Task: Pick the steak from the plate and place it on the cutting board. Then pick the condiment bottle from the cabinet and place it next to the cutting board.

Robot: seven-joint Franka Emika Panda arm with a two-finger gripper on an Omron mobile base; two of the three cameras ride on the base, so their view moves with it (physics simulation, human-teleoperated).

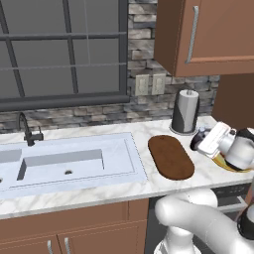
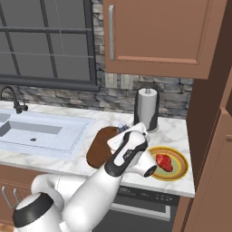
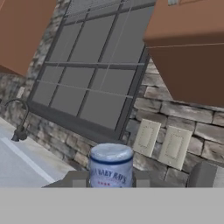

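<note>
Hand view: the gripper [image 3: 110, 181] is clamped on the condiment bottle [image 3: 110, 164], one finger on each side of the labelled body, with the pale blue cap pointing toward the window. In the left base view the hand hangs just above the counter between the cutting board [image 1: 171, 156] and the plate [image 1: 233, 166], near the paper towel roll [image 1: 185, 111]. The step in hand appears to be the second one, carrying the bottle to a spot beside the board. The next move calls for lowering the bottle upright onto bare counter just beside the board, not on it, then releasing. Note an out-of-order condition: in the right base view the steak [image 2: 164, 162] lies on the plate [image 2: 181, 174] and the board carries nothing visible – the first step looks undone and would need a fresh grasp. The cabinet [image 2: 158, 36] door looks closed; its contents cannot be seen
</note>
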